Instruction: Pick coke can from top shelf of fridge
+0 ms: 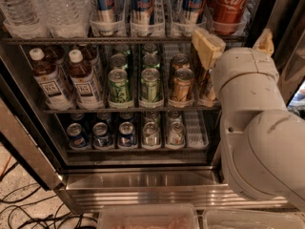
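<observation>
The coke can (229,3), red with white script, stands at the right end of the top shelf (71,40) of the fridge (143,187), in a clear lane tray. Its top is cut off by the frame edge. My gripper (236,44) is just below the can, in front of the shelf's edge. Its two tan fingers (208,46) point upward and stand wide apart, open and empty. One finger is left of the can's base, the other to its right. My white arm (259,142) fills the right side and hides the fridge's right part.
Blue-and-silver Red Bull cans (143,6) and water bottles (57,6) share the top shelf. The middle rack holds tea bottles (83,80), green cans (119,85) and gold cans (181,85). The lower rack holds more cans (126,132). Cables (28,213) lie on the floor.
</observation>
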